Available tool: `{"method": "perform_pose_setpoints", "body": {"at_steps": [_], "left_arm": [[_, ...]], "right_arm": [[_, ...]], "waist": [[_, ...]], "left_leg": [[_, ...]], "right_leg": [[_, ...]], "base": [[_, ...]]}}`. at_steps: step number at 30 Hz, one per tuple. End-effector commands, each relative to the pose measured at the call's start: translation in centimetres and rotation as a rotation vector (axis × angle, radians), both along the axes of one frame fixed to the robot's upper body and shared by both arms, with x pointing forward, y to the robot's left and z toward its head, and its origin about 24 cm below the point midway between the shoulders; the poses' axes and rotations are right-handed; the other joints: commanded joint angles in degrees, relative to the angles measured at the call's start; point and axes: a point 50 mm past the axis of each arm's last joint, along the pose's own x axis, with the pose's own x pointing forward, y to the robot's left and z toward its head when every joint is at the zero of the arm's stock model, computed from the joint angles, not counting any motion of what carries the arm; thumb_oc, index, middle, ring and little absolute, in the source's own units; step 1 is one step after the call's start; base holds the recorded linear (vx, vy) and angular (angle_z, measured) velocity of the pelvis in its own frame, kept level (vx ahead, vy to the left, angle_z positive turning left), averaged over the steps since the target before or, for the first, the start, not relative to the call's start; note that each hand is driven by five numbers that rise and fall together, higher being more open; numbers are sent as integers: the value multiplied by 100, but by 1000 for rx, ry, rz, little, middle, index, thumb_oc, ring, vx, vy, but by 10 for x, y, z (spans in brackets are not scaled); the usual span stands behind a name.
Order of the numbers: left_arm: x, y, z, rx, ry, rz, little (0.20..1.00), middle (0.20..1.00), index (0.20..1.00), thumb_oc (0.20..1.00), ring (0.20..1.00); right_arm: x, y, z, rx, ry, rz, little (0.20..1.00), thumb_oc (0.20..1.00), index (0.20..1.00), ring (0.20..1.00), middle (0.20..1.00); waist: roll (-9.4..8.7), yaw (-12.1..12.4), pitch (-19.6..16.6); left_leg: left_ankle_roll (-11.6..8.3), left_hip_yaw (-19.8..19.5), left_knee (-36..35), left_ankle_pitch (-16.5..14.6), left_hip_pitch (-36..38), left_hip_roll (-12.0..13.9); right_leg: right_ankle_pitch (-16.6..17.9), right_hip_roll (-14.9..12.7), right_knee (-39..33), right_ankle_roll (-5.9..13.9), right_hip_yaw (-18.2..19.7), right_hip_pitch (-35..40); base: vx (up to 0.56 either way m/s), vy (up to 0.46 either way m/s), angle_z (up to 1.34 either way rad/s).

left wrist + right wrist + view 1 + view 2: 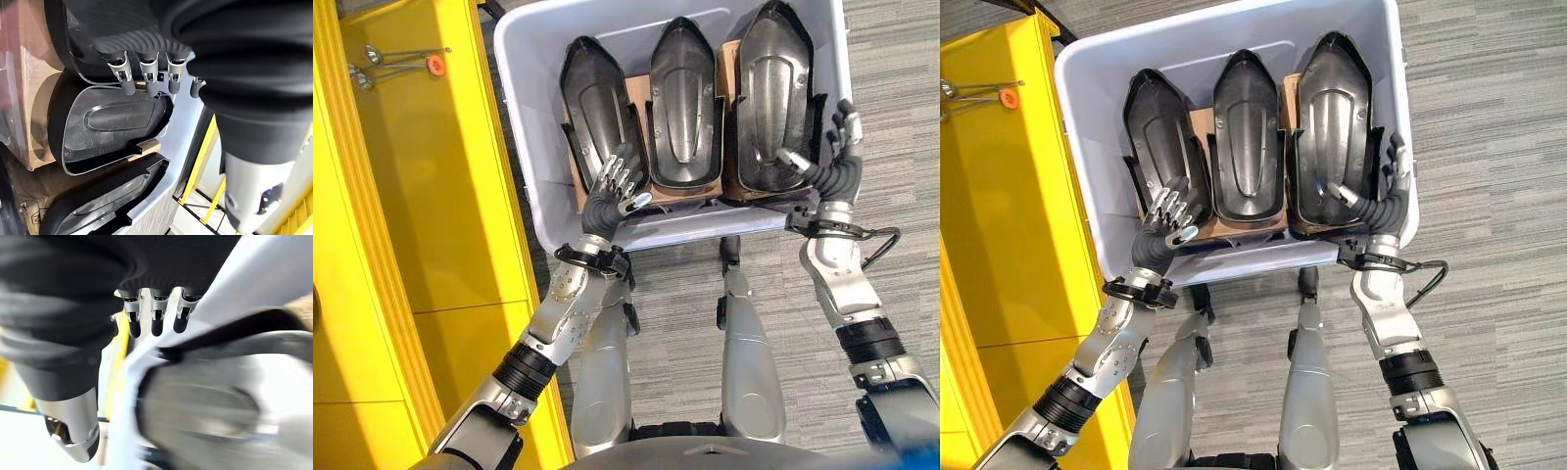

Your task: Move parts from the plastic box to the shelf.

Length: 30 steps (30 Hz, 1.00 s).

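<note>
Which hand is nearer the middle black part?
Left. Left hand sits over the near end of the left black part; right hand is past the right-side part.

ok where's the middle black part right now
In the left eye view the middle black part stands in the grey plastic box, between the other two black parts, with the left hand and the right hand to either side.

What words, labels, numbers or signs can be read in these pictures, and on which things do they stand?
No text can be read.
Cardboard piece in the plastic box: small dark marks in the left wrist view, too small to read.
Three black parts: no print visible.
Yellow shelf: no print visible; the orange tag on it shows no lettering.
</note>
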Motion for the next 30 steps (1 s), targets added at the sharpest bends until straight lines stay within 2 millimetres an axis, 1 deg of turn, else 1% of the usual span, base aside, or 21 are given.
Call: {"method": "perform_pose_setpoints", "body": {"at_steps": [1,4,5,7,14,16,21,30], "left_arm": [[-9,7,8,-7,-76,29,1000,1000,1000,1000,1000],[-10,8,10,-6,-87,34,1000,1000,1000,1000,1000],[-11,9,9,-14,-82,39,1000,1000,1000,1000,1000],[-11,9,8,-12,-81,41,1000,1000,1000,1000,1000],[-12,8,9,-13,-82,34,1000,1000,1000,1000,1000],[-11,7,9,-8,-82,28,1000,1000,1000,1000,1000],[-12,6,8,-9,-82,17,1000,1000,1000,1000,1000],[-11,5,10,-10,-90,9,1000,1000,1000,1000,1000]], "right_arm": [[-14,-2,13,-31,-128,-13,1000,1000,1000,1000,1000],[-15,2,10,-31,-125,-7,1000,1000,1000,1000,1000],[-13,-1,4,-15,-98,-22,1000,1000,1000,1000,1000],[-10,-5,-1,-7,-69,-46,1000,1000,1000,1000,1000],[-4,-12,-6,-14,-32,-104,1000,1000,1000,1000,1000],[-1,-17,-9,-54,-8,-148,1000,1000,1000,1000,1000],[6,-25,-12,-66,21,-210,1000,1000,1000,1000,1000],[16,-34,-19,-89,84,-261,1000,1000,1000,1000,1000]], "waist": [[-157,139,-412],[-167,139,-419],[-159,137,-418],[-145,139,-413],[-117,154,-383],[-94,165,-371],[-51,191,-362],[-7,226,-346]], "left_leg": [[-392,-433,404,-207,10,460],[-399,-432,393,-199,3,461],[-406,-424,390,-195,5,458],[-405,-436,403,-200,-17,457],[-402,-422,405,-202,-23,451],[-401,-420,401,-215,-13,442],[-399,-437,400,-209,-32,432],[-384,-472,377,-194,-87,426]], "right_leg": [[22,-148,651,200,155,-334],[26,-148,641,204,148,-325],[27,-141,630,200,139,-316],[34,-144,623,199,153,-323],[27,-139,639,197,158,-347],[23,-140,646,200,165,-360],[18,-124,668,196,190,-392],[13,-105,676,181,162,-442]], "base": [[4,-3,-5],[0,-1,-1],[0,0,0],[0,0,0],[0,0,0],[0,0,0],[0,0,0],[-2,-2,-2]]}}
